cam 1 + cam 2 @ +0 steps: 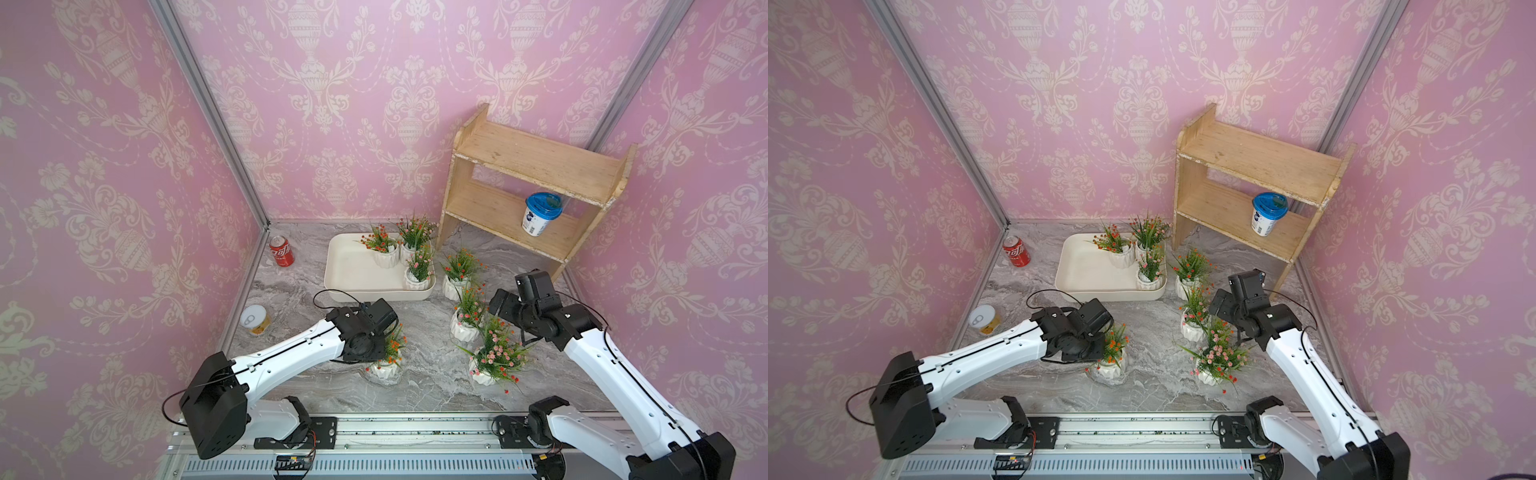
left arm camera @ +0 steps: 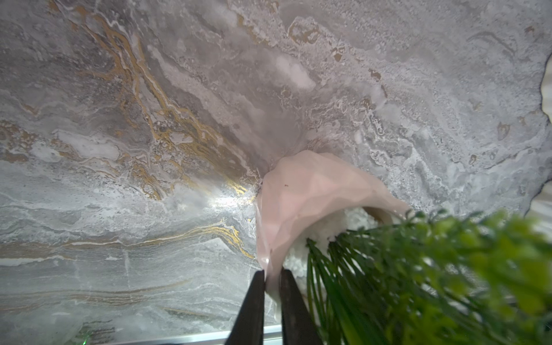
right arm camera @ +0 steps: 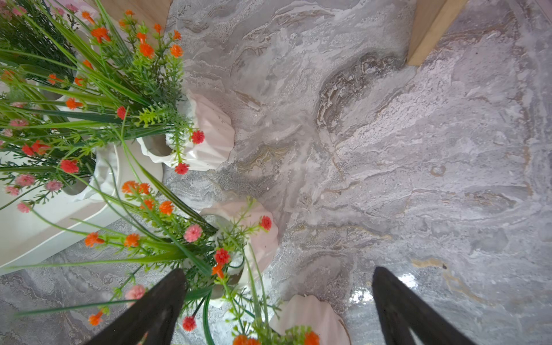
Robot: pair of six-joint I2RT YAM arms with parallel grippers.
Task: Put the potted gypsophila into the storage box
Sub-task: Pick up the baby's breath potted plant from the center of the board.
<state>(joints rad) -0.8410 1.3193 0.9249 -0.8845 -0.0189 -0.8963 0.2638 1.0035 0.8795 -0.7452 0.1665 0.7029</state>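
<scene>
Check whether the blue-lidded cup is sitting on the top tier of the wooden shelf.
No, the blue-lidded cup stands on the lower tier of the wooden shelf, under the top board.

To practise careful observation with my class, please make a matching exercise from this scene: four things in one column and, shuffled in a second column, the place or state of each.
Column one:
1. red cola can
2. blue-lidded cup
3. left pincer
4. right pincer

Column two:
A. wide open above the marble tabletop
B. on the wooden shelf's lower tier
C. slightly open around a potted gypsophila's white rim
D. standing on the tabletop between the pink wall and the storage box

Pairs: 1-D, 2-B, 3-C, 4-A.
</scene>
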